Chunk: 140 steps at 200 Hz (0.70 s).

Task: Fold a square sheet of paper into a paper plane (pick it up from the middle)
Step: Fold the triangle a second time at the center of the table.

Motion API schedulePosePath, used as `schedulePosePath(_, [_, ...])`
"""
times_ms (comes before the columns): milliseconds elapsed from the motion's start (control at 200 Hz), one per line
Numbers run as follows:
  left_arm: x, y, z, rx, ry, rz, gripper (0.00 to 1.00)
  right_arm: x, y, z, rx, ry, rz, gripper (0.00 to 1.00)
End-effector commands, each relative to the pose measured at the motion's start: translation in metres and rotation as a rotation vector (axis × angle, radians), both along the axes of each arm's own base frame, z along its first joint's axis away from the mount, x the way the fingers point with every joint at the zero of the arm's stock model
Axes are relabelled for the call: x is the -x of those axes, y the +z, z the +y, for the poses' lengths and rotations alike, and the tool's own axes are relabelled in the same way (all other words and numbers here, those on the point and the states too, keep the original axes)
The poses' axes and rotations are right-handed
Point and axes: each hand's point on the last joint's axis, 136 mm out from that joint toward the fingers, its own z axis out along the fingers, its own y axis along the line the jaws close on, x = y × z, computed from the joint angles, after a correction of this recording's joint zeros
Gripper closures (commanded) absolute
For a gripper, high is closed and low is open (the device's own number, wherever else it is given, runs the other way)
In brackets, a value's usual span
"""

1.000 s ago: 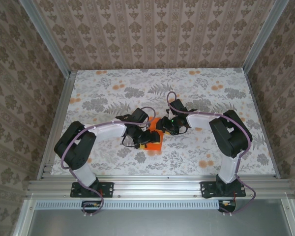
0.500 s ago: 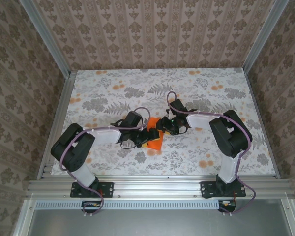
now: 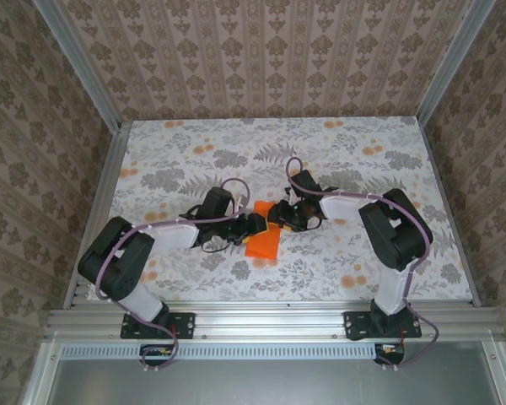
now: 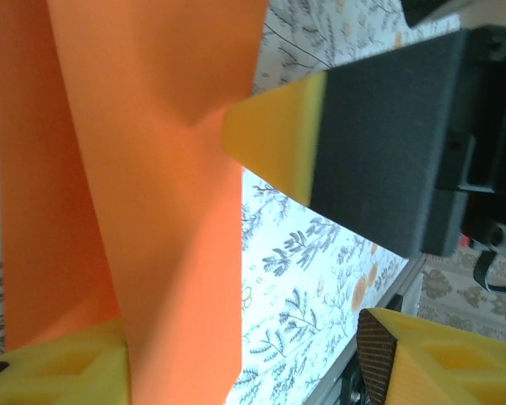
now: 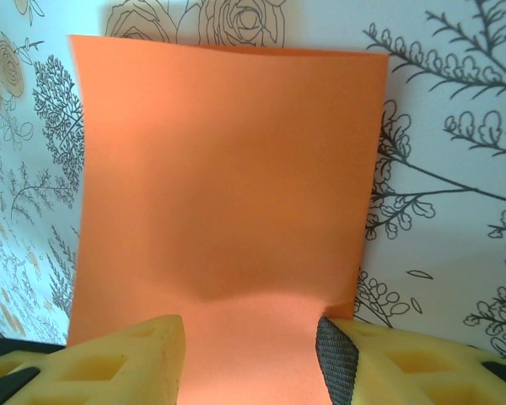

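Square sheet of paper (image 3: 262,243) sat mid-way across the surface (image 3: 349,274) between your two arms, bent up along a crease. Left claw (image 4: 236,359) was spread, one finger (image 4: 59,371) touching the sheet, the other clear of it. Right claw (image 5: 251,350) was spread too, with its fingers over the sheet and one tip against the crease.

This is a robot test cell of the kind built in a lab. A table (image 3: 363,169) under floral print is boxed in by wallpaper-patterned walls (image 3: 261,59) on aluminium posts (image 3: 78,63). The left arm (image 3: 164,232) and right arm (image 3: 388,228) are bolted to an aluminium rail (image 3: 270,321) at the near edge.
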Motion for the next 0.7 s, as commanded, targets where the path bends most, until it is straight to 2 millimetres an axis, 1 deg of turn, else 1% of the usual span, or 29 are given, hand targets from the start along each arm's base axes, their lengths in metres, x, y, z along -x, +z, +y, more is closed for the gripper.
schedulePosePath(0, [0.007, 0.012, 0.002, 0.024, -0.062, -0.037, 0.38, 0.038, -0.071, -0.036, 0.195, -0.034, 0.176, 0.49])
schedulePosePath(85, [0.011, 0.005, 0.003, -0.001, -0.067, -0.008, 0.43, 0.037, -0.071, -0.035, 0.192, -0.035, 0.175, 0.49])
schedulePosePath(135, [0.013, -0.003, 0.006, -0.027, -0.061, 0.017, 0.46, 0.038, -0.07, -0.034, 0.19, -0.033, 0.174, 0.49])
schedulePosePath(250, [0.016, -0.019, 0.011, -0.085, -0.05, 0.076, 0.6, 0.034, -0.061, -0.031, 0.168, -0.032, 0.153, 0.49])
schedulePosePath(280, [0.012, -0.025, 0.015, -0.117, -0.028, 0.069, 0.63, 0.032, -0.058, -0.03, 0.159, -0.03, 0.145, 0.49])
schedulePosePath(390, [0.01, -0.032, 0.018, -0.161, -0.017, 0.081, 0.75, 0.024, -0.039, -0.02, 0.104, -0.014, 0.09, 0.49])
schedulePosePath(490, [0.008, -0.037, 0.022, -0.209, -0.012, 0.079, 0.82, 0.014, -0.017, -0.012, 0.058, 0.0, 0.024, 0.49])
schedulePosePath(605, [0.007, -0.043, 0.029, -0.265, 0.0, 0.082, 0.88, 0.008, 0.006, -0.006, 0.013, 0.015, -0.051, 0.49])
schedulePosePath(695, [0.008, -0.047, 0.033, -0.306, 0.004, 0.088, 0.91, 0.01, 0.017, -0.006, -0.008, 0.026, -0.087, 0.5])
